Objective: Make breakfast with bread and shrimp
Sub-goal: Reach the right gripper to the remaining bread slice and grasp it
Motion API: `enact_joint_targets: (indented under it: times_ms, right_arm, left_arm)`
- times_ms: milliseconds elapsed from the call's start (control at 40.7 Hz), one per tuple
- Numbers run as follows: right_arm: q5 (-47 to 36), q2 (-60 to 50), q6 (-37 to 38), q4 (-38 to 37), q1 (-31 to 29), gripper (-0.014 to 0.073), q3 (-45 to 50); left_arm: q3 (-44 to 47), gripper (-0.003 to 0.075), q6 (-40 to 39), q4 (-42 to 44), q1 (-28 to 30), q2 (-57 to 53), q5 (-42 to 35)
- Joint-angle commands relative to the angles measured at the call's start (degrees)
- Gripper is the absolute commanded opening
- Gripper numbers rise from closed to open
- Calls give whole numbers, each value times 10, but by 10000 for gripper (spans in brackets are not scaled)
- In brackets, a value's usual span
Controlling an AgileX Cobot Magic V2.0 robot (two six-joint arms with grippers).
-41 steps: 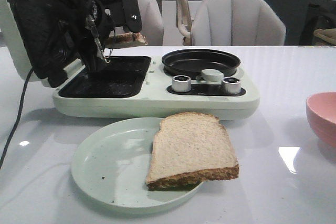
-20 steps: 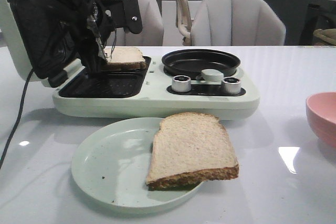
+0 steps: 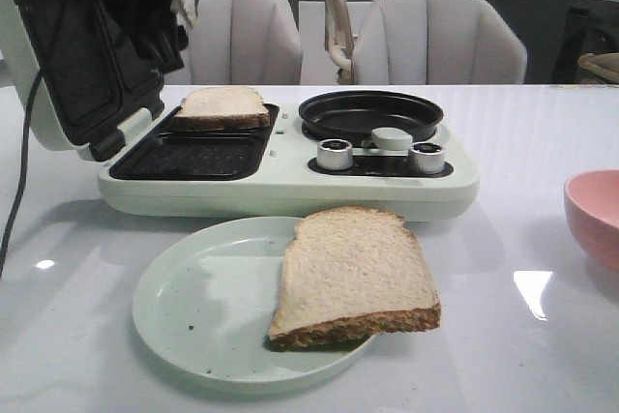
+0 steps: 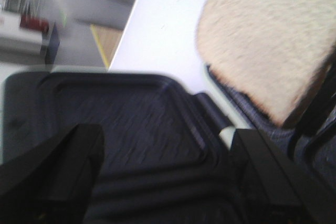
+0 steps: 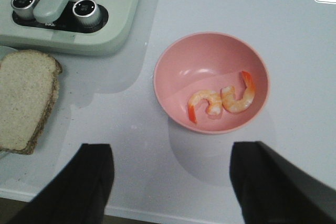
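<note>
White glossy table (image 3: 542, 132) holds breakfast maker (image 3: 290, 176); grey chairs (image 3: 435, 41) behind.

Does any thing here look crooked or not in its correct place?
Yes. The bread slice sits at the back edge of the grill plate, tilted, not flat inside. The second slice hangs over the plate's rim.

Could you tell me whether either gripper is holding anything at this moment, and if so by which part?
Nothing is held. The left gripper is open above the sandwich maker, apart from the bread slice lying there; the right gripper is open over the table.
</note>
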Motion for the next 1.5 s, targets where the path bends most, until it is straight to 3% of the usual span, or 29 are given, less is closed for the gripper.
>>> enact_joint_targets:
  times_ms: [0, 147, 319, 491, 712, 933, 1252, 1473]
  right_arm:
    - [-36, 3, -2, 2, -3, 570, -15]
    - [-36, 3, -2, 2, -3, 570, -15]
    - [-36, 3, -2, 2, -3, 570, -15]
    - [-36, 3, -2, 2, -3, 570, -15]
    - [-38, 12, -2, 24, -3, 570, -15]
    - [5, 83, -36, 164, -1, 569, -15]
    - [53, 238, -250, 431, -1, 569, -15]
    - [57, 346, -336, 527, 22, 569, -15]
  left_arm:
    - [-19, 549, -4, -37, -31, -65, 84]
    - [-18, 549, -4, -110, -76, -119, 176]
    - [-14, 549, 21, -232, -117, -207, 231]
    - [32, 549, 59, -356, -124, -303, 237]
    - [140, 549, 70, -455, -124, -425, 231]
    - [228, 549, 70, -550, -124, -520, 170]
    - [272, 549, 70, -573, -124, -551, 143]
    - [273, 548, 70, -574, -124, -547, 130]
